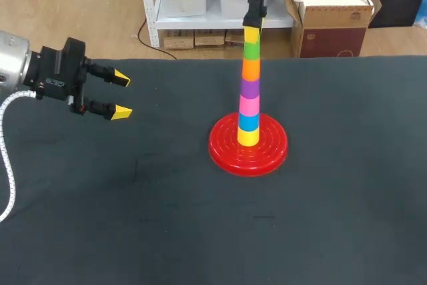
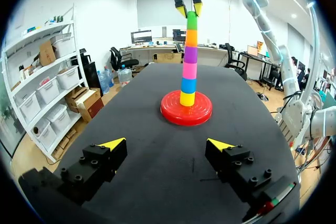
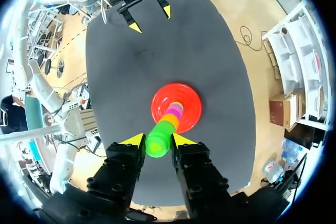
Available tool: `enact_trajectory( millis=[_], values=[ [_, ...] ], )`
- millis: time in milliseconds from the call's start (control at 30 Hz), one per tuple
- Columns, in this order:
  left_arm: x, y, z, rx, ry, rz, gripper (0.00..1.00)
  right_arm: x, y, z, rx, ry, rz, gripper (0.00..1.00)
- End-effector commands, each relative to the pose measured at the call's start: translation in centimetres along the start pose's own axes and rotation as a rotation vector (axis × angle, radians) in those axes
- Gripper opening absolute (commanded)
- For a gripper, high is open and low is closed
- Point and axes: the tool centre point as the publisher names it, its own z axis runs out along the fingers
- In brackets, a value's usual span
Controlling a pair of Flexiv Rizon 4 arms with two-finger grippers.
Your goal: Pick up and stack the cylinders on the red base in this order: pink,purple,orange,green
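Two tools: right tool (image 3: 156, 140) clamped on topmost green cylinder (image 3: 157, 146); left tool (image 1: 121, 95) apart, distant.

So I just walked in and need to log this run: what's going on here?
The right gripper is shut on the green cylinder, the topmost of those on the red base. Under it sit orange, purple and pink, then blue and yellow. The left gripper hangs open over the table at its left, holding nothing. The order looks complete; green is not yet released.
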Motion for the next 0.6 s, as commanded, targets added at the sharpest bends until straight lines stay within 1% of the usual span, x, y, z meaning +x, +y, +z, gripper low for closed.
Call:
enact_trajectory(
  millis=[33, 67, 100, 233, 267, 333, 400, 500, 533, 600],
  values=[
    [0.1, 0.0, -0.1, 0.000, -0.002, 0.002, 1.00, 0.3, 0.2, 0.6, 0.011, -0.042, 0.008, 0.30],
    [0.1, 0.0, -0.1, 0.000, -0.002, 0.002, 1.00, 0.4, 0.3, 0.4, 0.014, -0.065, 0.013, 0.62],
    [0.1, 0.0, -0.1, 0.000, -0.002, 0.002, 1.00, 0.5, 0.4, 0.2, 0.017, -0.077, 0.015, 1.00],
    [0.1, 0.0, -0.1, 0.000, -0.002, 0.002, 1.00, 1.0, 0.8, -0.3, 0.038, -0.139, 0.031, 1.00],
    [0.1, 0.0, -0.1, 0.000, -0.002, 0.002, 1.00, 1.3, 1.0, -0.4, 0.042, -0.144, 0.035, 1.00],
    [0.1, 0.0, -0.1, 0.000, -0.002, 0.002, 1.00, 1.9, 1.1, -0.5, 0.056, -0.194, 0.053, 1.00],
    [0.1, 0.0, -0.1, 0.000, -0.002, 0.002, 1.00, 2.6, 1.2, -0.5, 0.075, -0.214, 0.069, 1.00],
    [0.1, 0.0, -0.1, 0.000, -0.002, 0.002, 1.00, 3.9, 1.3, -0.7, 0.116, -0.305, 0.104, 1.00],
    [0.1, 0.0, -0.1, 0.000, -0.002, 0.002, 1.00, 4.3, 1.3, -0.8, 0.136, -0.352, 0.117, 1.00],
    [0.1, 0.0, -0.1, 0.000, -0.002, 0.002, 1.00, 5.0, 1.1, -0.9, 0.183, -0.407, 0.135, 1.00]
  ],
)
